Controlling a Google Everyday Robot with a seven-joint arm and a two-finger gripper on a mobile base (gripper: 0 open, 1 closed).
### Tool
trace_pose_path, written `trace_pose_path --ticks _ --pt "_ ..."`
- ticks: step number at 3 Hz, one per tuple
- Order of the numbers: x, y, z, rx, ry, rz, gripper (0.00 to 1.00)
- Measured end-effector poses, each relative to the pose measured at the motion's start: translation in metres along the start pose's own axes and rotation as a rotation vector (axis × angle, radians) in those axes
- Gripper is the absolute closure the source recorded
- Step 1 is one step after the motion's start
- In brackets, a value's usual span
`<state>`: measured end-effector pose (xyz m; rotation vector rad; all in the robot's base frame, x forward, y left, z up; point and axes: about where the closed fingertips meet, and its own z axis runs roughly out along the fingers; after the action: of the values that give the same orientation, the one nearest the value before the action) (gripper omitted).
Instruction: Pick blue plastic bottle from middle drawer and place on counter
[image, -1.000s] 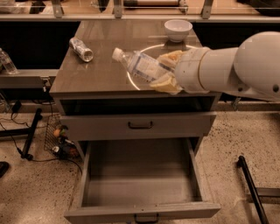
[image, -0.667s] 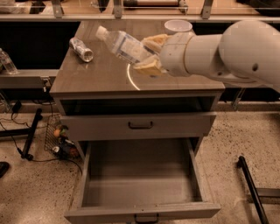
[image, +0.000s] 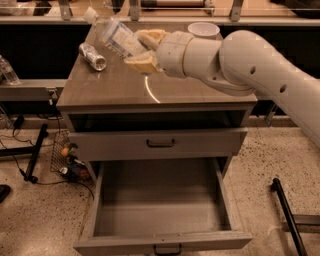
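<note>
The blue plastic bottle (image: 117, 36), clamped tilted in your claw (image: 143, 49), has swung leftward across the surface (image: 120, 90) to hang over its back-left part near the silver can (image: 93, 56), so you only have lowering and releasing left.

The gripper (image: 137, 49) grips the blue plastic bottle (image: 116, 34) above the counter (image: 110, 89), cap tilted up-left. 1 silver can (image: 93, 56) lies on the counter near its left. The middle drawer (image: 160, 212) stands open below.
</note>
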<state>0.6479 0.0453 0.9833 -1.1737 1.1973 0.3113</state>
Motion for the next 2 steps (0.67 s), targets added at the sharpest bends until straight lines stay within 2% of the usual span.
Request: trace_pose_path --ticks 1,2 --pt "0.0028 0.0037 -0.0039 0.002 0.015 0.007 1.00" --pt "0.0056 -0.0022 -0.0091 0.060 -0.004 0.044 1.00"
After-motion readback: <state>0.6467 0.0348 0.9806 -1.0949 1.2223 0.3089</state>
